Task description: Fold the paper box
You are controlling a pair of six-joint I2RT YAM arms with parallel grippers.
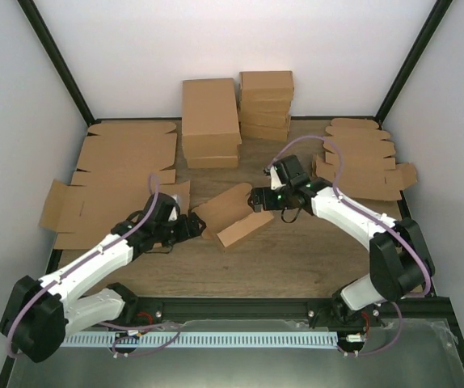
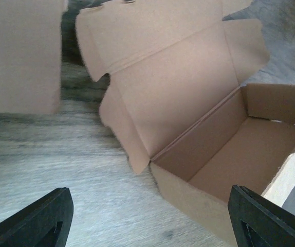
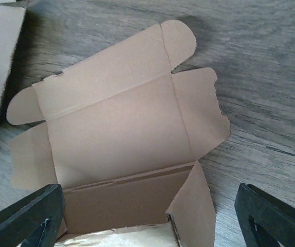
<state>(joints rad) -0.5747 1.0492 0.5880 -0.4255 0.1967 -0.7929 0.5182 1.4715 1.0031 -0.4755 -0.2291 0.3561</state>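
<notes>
The paper box (image 1: 234,213) lies mid-table, a small brown carton with its tray formed and its lid laid back flat. In the left wrist view the box (image 2: 188,108) shows its lid, side flaps and open tray, with a near corner between my fingers. My left gripper (image 1: 188,227) (image 2: 147,226) is open at the box's left end, touching nothing. My right gripper (image 1: 257,200) (image 3: 150,221) is open above the tray end, its fingers (image 3: 26,218) straddling the box (image 3: 122,128) without gripping it.
Two stacks of folded boxes (image 1: 210,121) (image 1: 266,105) stand at the back. Flat cardboard blanks lie at the left (image 1: 119,174) and in a pile at the right (image 1: 361,158). One blank (image 2: 19,51) lies close to the box's left.
</notes>
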